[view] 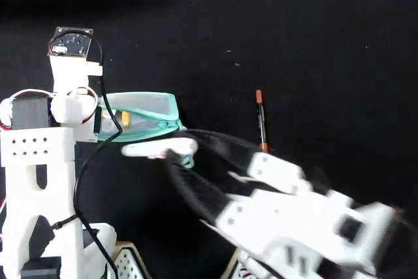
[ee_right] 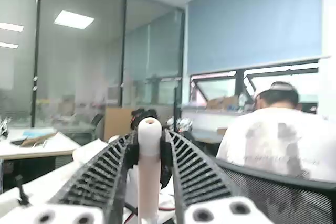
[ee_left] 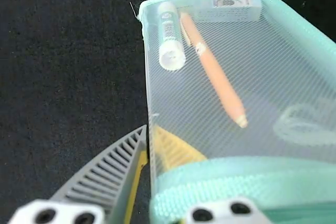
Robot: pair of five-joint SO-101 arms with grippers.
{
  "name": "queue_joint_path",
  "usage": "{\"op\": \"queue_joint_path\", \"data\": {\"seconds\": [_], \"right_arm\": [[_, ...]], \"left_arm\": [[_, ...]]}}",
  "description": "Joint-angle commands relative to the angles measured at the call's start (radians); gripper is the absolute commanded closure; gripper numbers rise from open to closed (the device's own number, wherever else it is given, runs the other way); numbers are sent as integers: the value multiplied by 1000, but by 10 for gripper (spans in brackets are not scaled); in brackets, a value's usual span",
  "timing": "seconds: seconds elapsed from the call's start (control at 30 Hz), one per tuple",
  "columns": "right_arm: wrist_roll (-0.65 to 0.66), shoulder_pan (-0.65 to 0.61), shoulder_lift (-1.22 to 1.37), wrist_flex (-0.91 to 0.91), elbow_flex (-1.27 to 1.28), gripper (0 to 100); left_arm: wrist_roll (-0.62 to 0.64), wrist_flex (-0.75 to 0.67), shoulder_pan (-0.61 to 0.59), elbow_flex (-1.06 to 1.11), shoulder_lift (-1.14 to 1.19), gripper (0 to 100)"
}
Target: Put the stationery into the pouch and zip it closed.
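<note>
Black desk (view: 313,44) underneath: the left tool (ee_left: 149,137) is clenched on the teal pouch (view: 140,112), likely steadying its mouth. At that mouth the right tool (ee_right: 150,137) grasps a white stick (view: 157,149), seemingly for insertion. A pen (view: 261,119) lies apart from the pouch.

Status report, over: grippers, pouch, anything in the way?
Left gripper shut on pouch edge. Right gripper shut on white stick, near pouch. One pen lies apart on table. Nothing in the way.

Black table (view: 326,50): teal mesh pouch (view: 147,106), orange-capped pen (view: 261,122) lying apart.
</note>
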Motion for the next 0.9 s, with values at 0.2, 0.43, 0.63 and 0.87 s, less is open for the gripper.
{"op": "queue_joint_path", "data": {"seconds": [0.2,0.43,0.63,0.87], "right_arm": [[199,72,151,-207,154,987],[203,155,162,-310,360,987],[213,155,163,-170,400,936],[219,157,157,422,-10,707]], "left_arm": [[8,-2,-7,54,15,970],[8,-3,-7,54,15,970],[8,-3,-5,54,15,970],[8,-3,-7,54,15,970]]}}
